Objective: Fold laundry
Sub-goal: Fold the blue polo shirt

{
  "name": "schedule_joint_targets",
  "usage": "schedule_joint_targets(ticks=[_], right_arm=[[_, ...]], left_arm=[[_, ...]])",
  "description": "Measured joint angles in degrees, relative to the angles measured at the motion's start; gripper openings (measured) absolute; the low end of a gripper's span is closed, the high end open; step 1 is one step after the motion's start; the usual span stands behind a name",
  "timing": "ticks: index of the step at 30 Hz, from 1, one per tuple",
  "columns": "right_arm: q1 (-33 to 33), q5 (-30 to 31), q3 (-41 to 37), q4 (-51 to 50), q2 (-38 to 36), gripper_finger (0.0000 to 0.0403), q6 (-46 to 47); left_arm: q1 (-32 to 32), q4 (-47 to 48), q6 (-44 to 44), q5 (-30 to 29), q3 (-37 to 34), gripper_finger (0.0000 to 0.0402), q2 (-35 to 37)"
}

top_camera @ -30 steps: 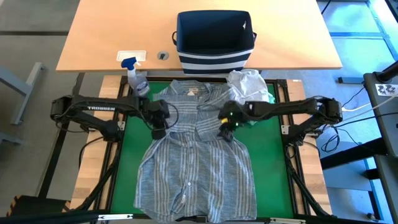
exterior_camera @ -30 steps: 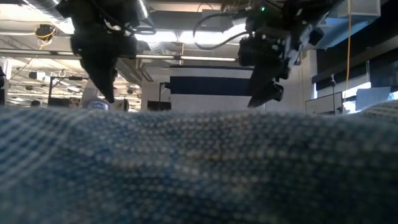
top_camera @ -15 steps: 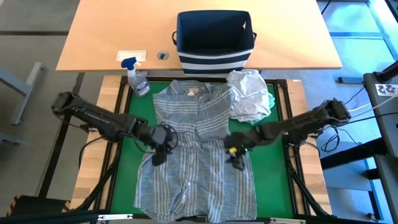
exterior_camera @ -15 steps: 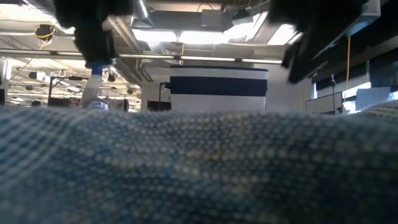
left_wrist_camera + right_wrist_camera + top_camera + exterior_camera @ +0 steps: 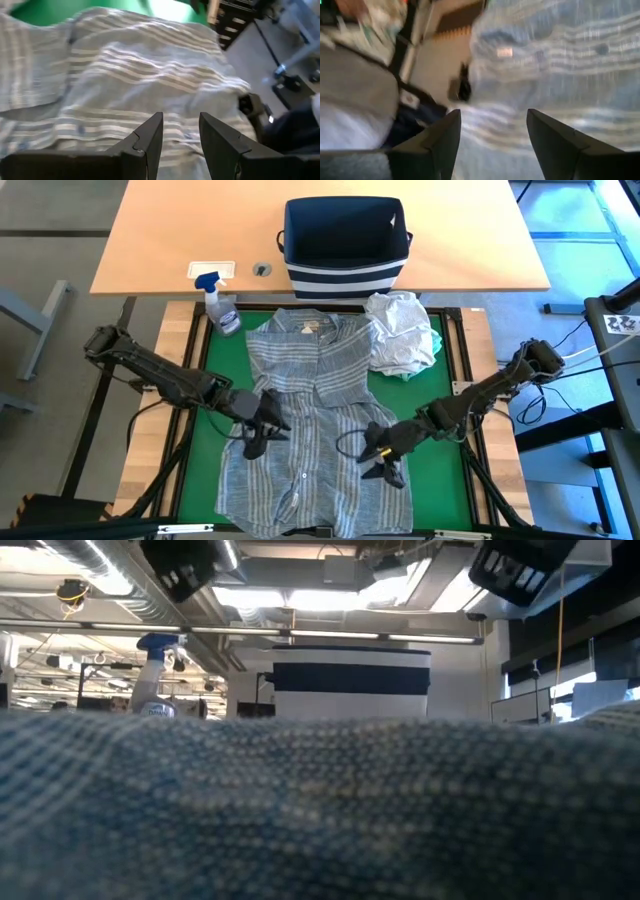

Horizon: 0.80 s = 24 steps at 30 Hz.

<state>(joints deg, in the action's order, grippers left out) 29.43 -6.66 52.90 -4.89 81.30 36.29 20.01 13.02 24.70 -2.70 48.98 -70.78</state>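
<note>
The grey-blue striped button-up shirt (image 5: pixel 315 420) lies spread on the green mat (image 5: pixel 440 390), button side up. Its collar (image 5: pixel 305 325) points to the far edge and its hem fills the low view's foreground (image 5: pixel 320 810). A crumpled white t-shirt (image 5: pixel 400 330) lies on the mat by the shirt's far right shoulder. My left gripper (image 5: pixel 262 435) (image 5: pixel 181 117) hovers open above the shirt's left half. My right gripper (image 5: pixel 385 462) (image 5: pixel 492 112) hovers open above its near right part. Neither has anything between its fingers.
A navy-and-white striped basket (image 5: pixel 345 245) stands on the wooden table beyond the mat. A spray bottle (image 5: pixel 222 305) stands at the mat's far left corner. In the low view both arms (image 5: pixel 185 565) (image 5: pixel 520 570) show only at the top edge.
Both grippers have swung from above the shirt's shoulder area toward the table's near edge, rising a little and tipping less steeply downward. The right one went farther. Their fingers have kept the same gap. The shirt has stayed where it was.
</note>
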Motion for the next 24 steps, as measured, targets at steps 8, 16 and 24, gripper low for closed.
schedule_joint_targets(ticks=[8,16,24], right_arm=[[8.5,8.7,6.7,-1.7,2.0,0.0225,9.8],[18.0,13.9,24.2,-21.3,10.5,0.0225,7.2],[26.6,19.5,29.0,-24.5,19.7,0.0225,5.2]], left_arm=[[11.1,1.9,-2.7,-3.0,4.6,0.0121,-1.1],[25.2,13.3,2.2,-13.5,20.1,0.0121,-12.8],[35.0,26.3,13.1,-14.0,36.2,0.0121,-32.9]])
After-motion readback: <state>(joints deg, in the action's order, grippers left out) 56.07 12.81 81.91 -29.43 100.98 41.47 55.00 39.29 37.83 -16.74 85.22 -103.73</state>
